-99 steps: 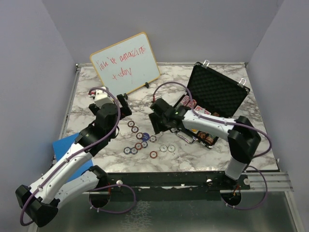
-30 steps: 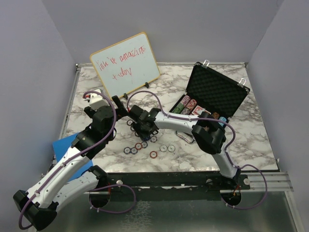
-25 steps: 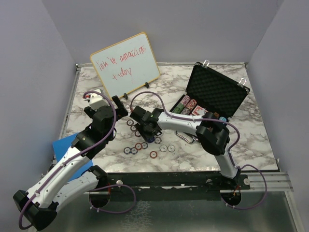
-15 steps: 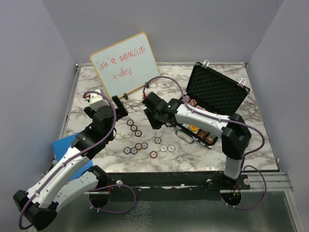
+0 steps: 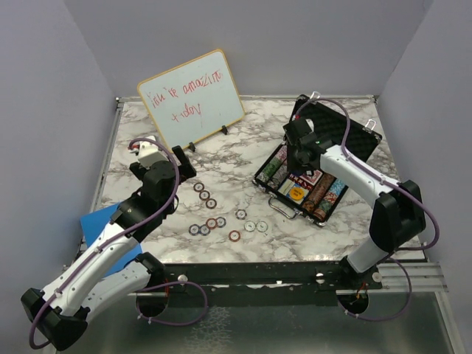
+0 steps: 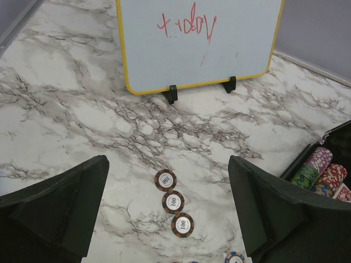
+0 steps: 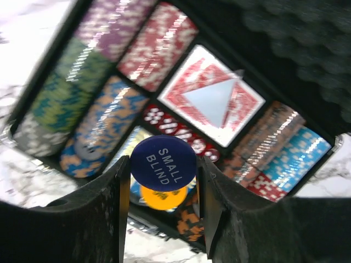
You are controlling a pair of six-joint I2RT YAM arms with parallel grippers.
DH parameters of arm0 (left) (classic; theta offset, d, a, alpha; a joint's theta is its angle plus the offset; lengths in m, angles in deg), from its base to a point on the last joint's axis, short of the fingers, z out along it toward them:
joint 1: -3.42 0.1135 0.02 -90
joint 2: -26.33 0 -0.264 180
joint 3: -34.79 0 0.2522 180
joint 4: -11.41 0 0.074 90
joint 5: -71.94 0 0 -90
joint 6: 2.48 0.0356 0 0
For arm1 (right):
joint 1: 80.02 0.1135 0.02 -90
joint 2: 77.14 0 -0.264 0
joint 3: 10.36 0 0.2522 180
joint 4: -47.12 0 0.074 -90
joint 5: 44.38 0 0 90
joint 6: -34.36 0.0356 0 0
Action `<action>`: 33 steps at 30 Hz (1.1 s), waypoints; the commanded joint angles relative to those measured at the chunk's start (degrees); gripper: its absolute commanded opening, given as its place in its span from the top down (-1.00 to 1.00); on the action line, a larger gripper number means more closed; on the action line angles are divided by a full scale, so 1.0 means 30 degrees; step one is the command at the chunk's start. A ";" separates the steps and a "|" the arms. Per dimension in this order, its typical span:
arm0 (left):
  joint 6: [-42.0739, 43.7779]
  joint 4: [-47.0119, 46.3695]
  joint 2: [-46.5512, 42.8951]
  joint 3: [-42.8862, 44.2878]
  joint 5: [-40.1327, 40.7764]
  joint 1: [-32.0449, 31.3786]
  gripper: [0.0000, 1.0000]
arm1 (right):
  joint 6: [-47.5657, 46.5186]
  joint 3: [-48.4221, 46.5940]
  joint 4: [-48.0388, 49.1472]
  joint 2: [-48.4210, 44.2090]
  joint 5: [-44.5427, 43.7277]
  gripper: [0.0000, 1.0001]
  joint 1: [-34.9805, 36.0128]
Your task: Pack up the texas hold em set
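From above, the right gripper [image 5: 298, 155] is seen over the open case [image 5: 359, 147], with loose chips [image 5: 212, 221] lying well apart from it. At the left wrist, the left gripper [image 6: 167, 170] is spread and empty. At the right wrist, a blue disc [image 7: 163, 163] is pinched; it is best lowered flat beside the orange disc [image 7: 159, 196] before release.

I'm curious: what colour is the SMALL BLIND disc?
The round disc is dark blue; right wrist view.

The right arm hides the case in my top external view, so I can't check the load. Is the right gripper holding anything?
Observer: Yes. The right gripper is shut on a blue disc printed SMALL BLIND.
Operator: What's beneath it?
Observer: An orange-yellow disc lying in the briefcase shows just behind it.
Operator: And the left gripper?
Observer: The left gripper is open and empty; the chips in a row ahead of it read 100.
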 commanded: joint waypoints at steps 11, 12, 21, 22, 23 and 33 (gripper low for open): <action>-0.0061 -0.0103 0.0480 -0.0123 -0.0090 0.0056 -0.98 | -0.0811 0.1305 0.1631 0.1810 0.0632 0.18 -0.3192; -0.0068 -0.0103 0.0529 -0.0119 -0.0109 0.0056 -0.98 | -0.0861 0.1304 0.1755 0.2001 0.0616 0.17 -0.3242; -0.0155 -0.0135 0.0939 -0.0094 -0.0287 0.0056 -0.98 | -0.1177 0.1063 0.2477 0.3270 0.0459 0.16 -0.3690; -0.0156 -0.0158 0.0971 -0.0097 -0.0321 0.0071 -0.98 | -0.1207 0.1054 0.2483 0.3326 0.0397 0.09 -0.3700; -0.0178 -0.0165 0.0982 -0.0097 -0.0358 0.0058 -0.98 | -0.1189 0.1012 0.2418 0.3362 0.0319 -0.01 -0.3687; -0.0391 -0.0525 0.1717 -0.0076 -0.2503 0.0060 -0.98 | -0.1383 0.2333 0.2266 -0.0730 0.2349 -0.46 -0.3685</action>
